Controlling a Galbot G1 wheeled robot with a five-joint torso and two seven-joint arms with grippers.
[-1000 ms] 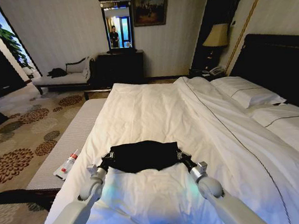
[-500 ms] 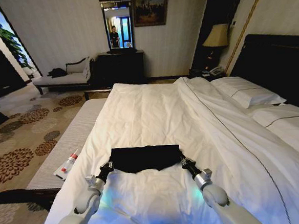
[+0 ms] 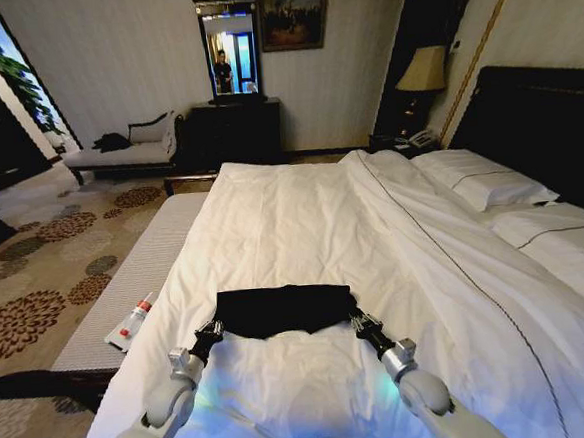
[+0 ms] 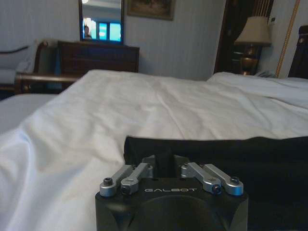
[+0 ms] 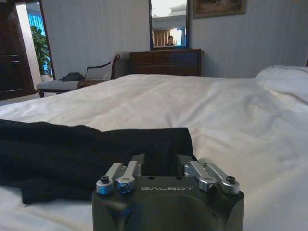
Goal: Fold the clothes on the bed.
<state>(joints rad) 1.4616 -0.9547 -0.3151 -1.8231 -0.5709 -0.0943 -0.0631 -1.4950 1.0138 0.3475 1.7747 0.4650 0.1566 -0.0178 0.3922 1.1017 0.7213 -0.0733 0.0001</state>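
Black T-shirt (image 3: 283, 309) lies folded into a flat band on the white duvet of the bed (image 3: 302, 218), stretched between the two grippers. Left gripper (image 3: 215, 326) sits at the shirt's left end and right gripper (image 3: 355, 318) at its right end, both low on the duvet. Fingers of each are spread slightly apart against the shirt's near edge; whether either pinches fabric, I cannot tell.

Hotel-ish room: striped walls, floral carpet (image 3: 45, 276). Dark dresser (image 3: 234, 131) under a mirror (image 3: 230, 51). Lamp (image 3: 422, 72) unlit in the corner.
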